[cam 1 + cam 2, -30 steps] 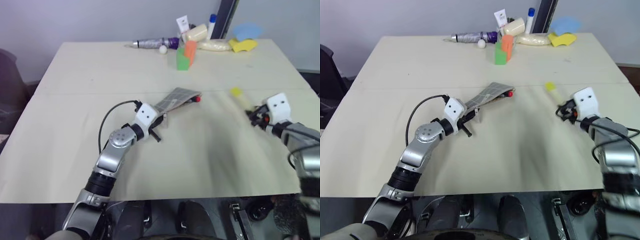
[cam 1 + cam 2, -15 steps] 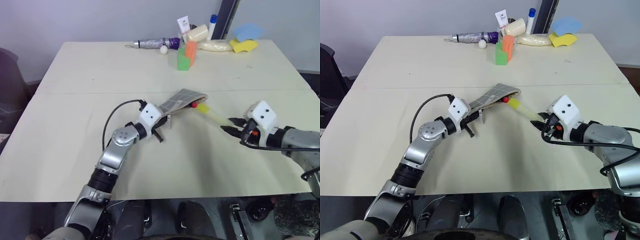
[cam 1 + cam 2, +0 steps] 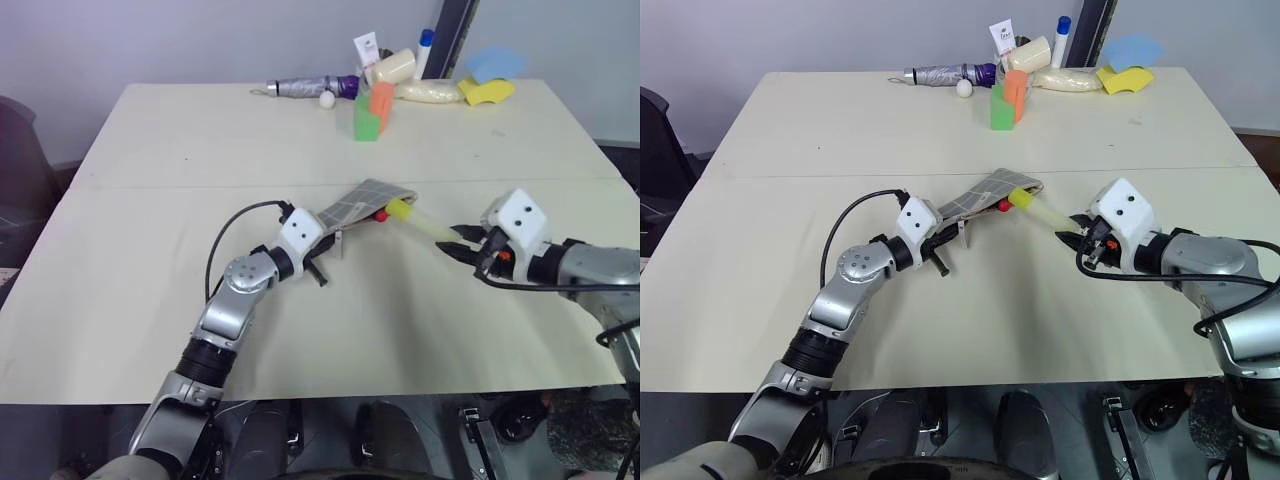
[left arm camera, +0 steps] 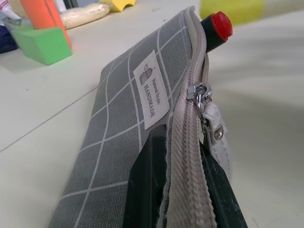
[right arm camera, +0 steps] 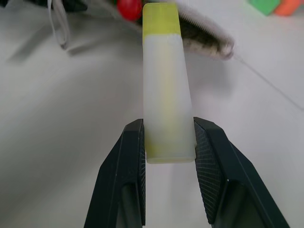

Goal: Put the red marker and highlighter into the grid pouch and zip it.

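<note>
I'm holding the grid pouch [image 3: 362,201] clamped in my left gripper [image 3: 322,247], mouth facing right. The red marker [image 4: 217,28] is poking out of that mouth, crowding the entrance. My right gripper [image 5: 167,156] is pinching the highlighter [image 5: 164,85], its cap touching the opening beside the marker

"HANDMADE", "Natural Style" on grid pouch [image 4: 118,142] white label [image 4: 153,95]
</note>
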You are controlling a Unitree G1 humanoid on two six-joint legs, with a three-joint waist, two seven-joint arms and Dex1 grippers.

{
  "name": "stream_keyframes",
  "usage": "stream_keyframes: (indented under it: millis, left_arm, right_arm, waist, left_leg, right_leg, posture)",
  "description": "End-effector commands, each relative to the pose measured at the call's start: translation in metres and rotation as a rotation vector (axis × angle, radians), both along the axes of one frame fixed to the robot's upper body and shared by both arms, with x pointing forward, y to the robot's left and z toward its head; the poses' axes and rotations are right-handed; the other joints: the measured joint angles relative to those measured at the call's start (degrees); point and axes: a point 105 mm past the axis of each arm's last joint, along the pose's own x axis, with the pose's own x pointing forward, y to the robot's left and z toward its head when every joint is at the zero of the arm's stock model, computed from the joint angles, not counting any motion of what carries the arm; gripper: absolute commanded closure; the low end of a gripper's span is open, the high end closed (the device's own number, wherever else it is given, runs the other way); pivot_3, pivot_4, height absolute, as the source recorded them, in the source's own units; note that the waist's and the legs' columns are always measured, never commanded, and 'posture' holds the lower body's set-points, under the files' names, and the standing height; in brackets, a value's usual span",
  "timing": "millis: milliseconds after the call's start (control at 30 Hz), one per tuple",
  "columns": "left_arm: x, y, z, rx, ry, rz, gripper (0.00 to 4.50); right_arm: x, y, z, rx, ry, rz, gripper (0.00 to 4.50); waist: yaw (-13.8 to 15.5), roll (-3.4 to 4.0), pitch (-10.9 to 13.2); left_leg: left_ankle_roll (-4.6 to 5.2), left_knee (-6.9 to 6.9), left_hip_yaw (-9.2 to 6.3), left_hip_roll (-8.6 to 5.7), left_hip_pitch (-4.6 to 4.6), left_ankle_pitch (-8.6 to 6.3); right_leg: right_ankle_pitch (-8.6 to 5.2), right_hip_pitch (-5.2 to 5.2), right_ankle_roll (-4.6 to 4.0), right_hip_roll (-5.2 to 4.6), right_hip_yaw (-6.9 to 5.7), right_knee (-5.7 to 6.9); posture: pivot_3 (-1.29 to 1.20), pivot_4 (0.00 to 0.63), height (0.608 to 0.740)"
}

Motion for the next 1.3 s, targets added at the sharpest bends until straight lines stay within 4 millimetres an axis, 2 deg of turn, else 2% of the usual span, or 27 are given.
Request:
stream_keyframes:
  millis: [33,333,533,800,1033,1167,1300]
  left_arm:
    - [-0.005,-0.006,0.011,-0.020,-0.046,-0.029,4.50]
    - [-0.007,-0.008,0.013,-0.033,-0.052,-0.037,4.50]
    - [-0.010,-0.010,0.015,-0.040,-0.059,-0.054,4.50]
    - [-0.017,-0.017,0.013,0.049,-0.125,-0.115,4.50]
    - [-0.022,-0.018,0.009,0.112,-0.182,-0.143,4.50]
    - [-0.022,-0.019,0.010,0.118,-0.192,-0.141,4.50]
    - [-0.022,-0.018,0.010,0.122,-0.197,-0.137,4.50]
  right_arm:
    - [0.001,0.009,0.006,-0.019,-0.032,0.037,3.64]
    - [-0.001,0.020,-0.002,-0.054,-0.009,0.083,3.64]
    - [-0.001,0.026,0.001,-0.072,-0.018,0.106,3.64]
    - [0.000,0.042,0.001,-0.131,-0.018,0.144,3.64]
    - [0.012,0.028,0.001,-0.200,-0.013,0.051,3.64]
    - [0.018,0.013,-0.005,-0.259,0.004,-0.021,3.64]
    - [0.021,0.009,-0.006,-0.296,-0.004,-0.030,3.64]
  waist:
    - [0.0,0.00,0.0]
    - [0.0,0.00,0.0]
    - [0.0,0.00,0.0]
    - [0.0,0.00,0.0]
    - [0.0,0.00,0.0]
    - [0.0,0.00,0.0]
    - [-0.1,0.00,0.0]
  left_leg:
    - [0.00,0.00,0.00,0.00,0.00,0.00]
    - [-0.02,0.00,0.00,0.00,0.00,0.01]
    - [-0.10,0.00,0.00,0.00,0.00,0.06]
    - [-0.14,0.01,0.00,0.00,0.00,0.08]
    - [-0.13,0.01,0.00,0.00,-0.02,0.08]
    - [-0.12,0.01,0.00,0.00,-0.02,0.07]
    - [-0.13,0.01,0.00,0.00,-0.03,0.07]
  right_leg:
    - [0.00,0.00,0.00,0.00,0.00,0.00]
    - [0.00,0.00,0.00,-0.01,0.00,0.00]
    - [0.00,0.00,0.00,0.00,0.00,0.01]
    - [0.00,0.00,0.00,-0.01,0.00,0.00]
    - [0.00,-0.02,0.00,-0.03,0.00,0.00]
    - [0.00,-0.02,0.00,-0.03,0.00,0.00]
    - [0.00,-0.04,0.00,-0.03,0.00,0.00]
  posture:
    - [0.00,0.150,0.740]
    - [0.00,0.150,0.740]
    - [0.00,0.150,0.740]
    - [0.00,0.150,0.740]
    - [0.00,0.150,0.740]
    - [0.00,0.150,0.740]
    - [0.00,0.150,0.740]
